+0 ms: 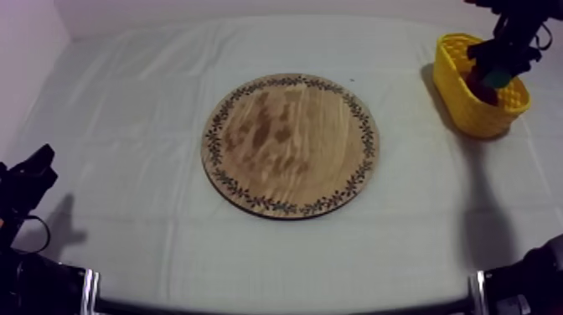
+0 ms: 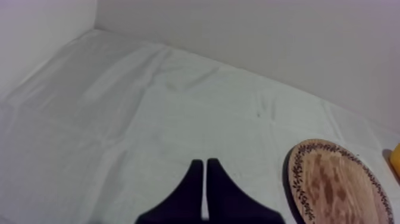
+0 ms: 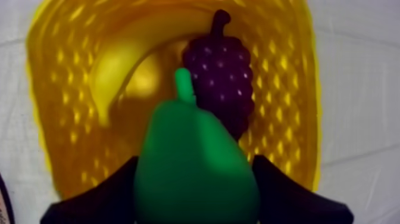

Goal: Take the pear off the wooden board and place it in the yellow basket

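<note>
The green pear (image 3: pixel 193 161) hangs over the mouth of the yellow basket (image 3: pixel 53 101), and my right gripper (image 3: pixel 196 182) is shut on it, a black finger (image 3: pixel 107 193) at each side. From above, the right gripper (image 1: pixel 500 72) holds the pear (image 1: pixel 501 80) just above the basket (image 1: pixel 477 113) at the table's far right. The round wooden board (image 1: pixel 290 144) lies bare in the middle. My left gripper (image 1: pixel 33 172) rests low at the left, its fingers together as a narrow wedge (image 2: pixel 205 165) over the cloth, the board (image 2: pixel 336 184) off to its side.
Inside the basket lie a purple bunch of grapes (image 3: pixel 223 71) and a banana (image 3: pixel 119 65) beneath the pear. A wall runs along the table's back edge.
</note>
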`<act>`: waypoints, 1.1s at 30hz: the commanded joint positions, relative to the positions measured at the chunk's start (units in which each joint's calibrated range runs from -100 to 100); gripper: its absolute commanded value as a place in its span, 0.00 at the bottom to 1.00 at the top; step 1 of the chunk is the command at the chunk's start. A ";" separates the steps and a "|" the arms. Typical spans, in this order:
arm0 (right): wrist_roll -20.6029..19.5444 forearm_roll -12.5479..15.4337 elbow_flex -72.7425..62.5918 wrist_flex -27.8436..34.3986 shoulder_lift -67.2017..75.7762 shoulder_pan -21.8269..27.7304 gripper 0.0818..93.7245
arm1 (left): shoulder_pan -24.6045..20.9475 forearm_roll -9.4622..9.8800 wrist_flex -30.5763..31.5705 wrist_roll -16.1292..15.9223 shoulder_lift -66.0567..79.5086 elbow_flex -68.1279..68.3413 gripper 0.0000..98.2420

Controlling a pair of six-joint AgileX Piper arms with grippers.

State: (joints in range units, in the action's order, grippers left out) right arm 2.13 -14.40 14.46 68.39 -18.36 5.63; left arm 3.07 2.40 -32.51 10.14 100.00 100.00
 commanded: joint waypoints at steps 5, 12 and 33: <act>0.81 0.26 -0.50 -3.35 -3.40 0.25 0.63 | 0.01 0.02 0.01 -0.01 0.00 0.00 0.00; -0.53 -0.47 4.22 -10.54 -1.79 0.83 0.61 | 0.01 0.02 0.01 -0.01 0.00 0.00 0.00; -0.82 -0.50 30.82 -21.48 44.89 -1.12 0.51 | 0.01 0.02 0.01 -0.01 0.00 0.00 0.00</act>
State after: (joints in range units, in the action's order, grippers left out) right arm 1.01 -15.38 40.97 47.79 16.28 4.54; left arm 3.07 2.40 -32.51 10.12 100.00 100.00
